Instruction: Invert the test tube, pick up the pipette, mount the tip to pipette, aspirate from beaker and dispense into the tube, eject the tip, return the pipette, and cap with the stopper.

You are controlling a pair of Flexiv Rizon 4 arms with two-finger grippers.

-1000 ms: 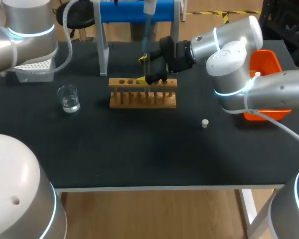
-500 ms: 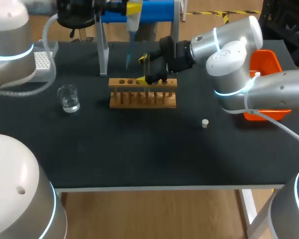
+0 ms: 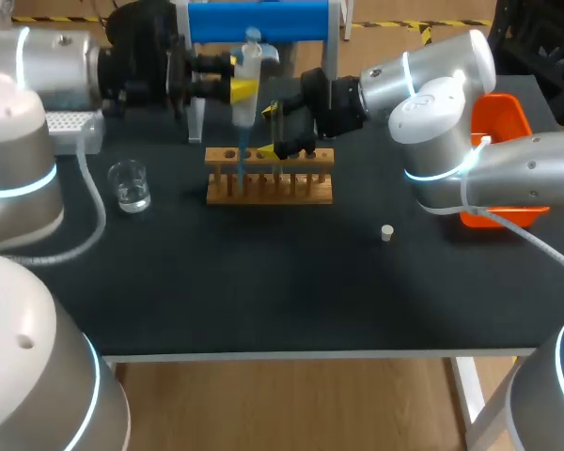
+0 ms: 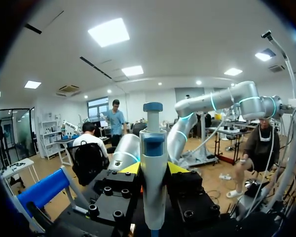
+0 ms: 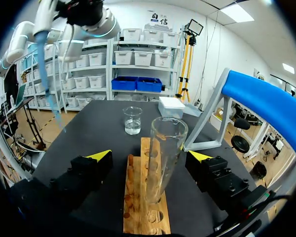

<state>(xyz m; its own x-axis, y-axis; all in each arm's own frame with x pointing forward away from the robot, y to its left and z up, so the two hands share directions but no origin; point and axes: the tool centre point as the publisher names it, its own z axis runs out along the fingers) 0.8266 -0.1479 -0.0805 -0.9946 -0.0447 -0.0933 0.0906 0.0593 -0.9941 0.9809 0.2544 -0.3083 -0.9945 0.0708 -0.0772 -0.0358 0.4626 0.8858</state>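
Work from the head view first. The black table (image 3: pixel 263 291) fills the middle of the frame.

- The left arm (image 3: pixel 47 75) enters at the upper left. The right arm (image 3: pixel 451 103) enters at the upper right.
- The blue-barred stand (image 3: pixel 254 19) sits at the top centre. The orange bin (image 3: pixel 503 117) sits at the right edge.
- The wooden rack (image 3: pixel 269 178) lies just above centre. The tip box (image 3: pixel 70 130) is at the upper left.
- The left gripper (image 3: pixel 240 89) is clamped on the pipette (image 3: pixel 248 70) and holds it upright above the rack. The blue tip (image 3: pixel 239 150) points down over the rack's left end.
- In the left wrist view you see the pipette body (image 4: pixel 153 173) pinched between both yellow fingers.
- The beaker (image 3: pixel 130 185) stands left of the rack, with liquid in it.
- The right gripper (image 3: pixel 273 132) is at the rack's back edge.
- In the right wrist view its fingers (image 5: pixel 101 155) stand wide apart. The test tube (image 5: pixel 165 148) stands between them, mouth up in the rack, touching neither.
- The stopper (image 3: pixel 386 232) lies right of centre, well apart from the rack.
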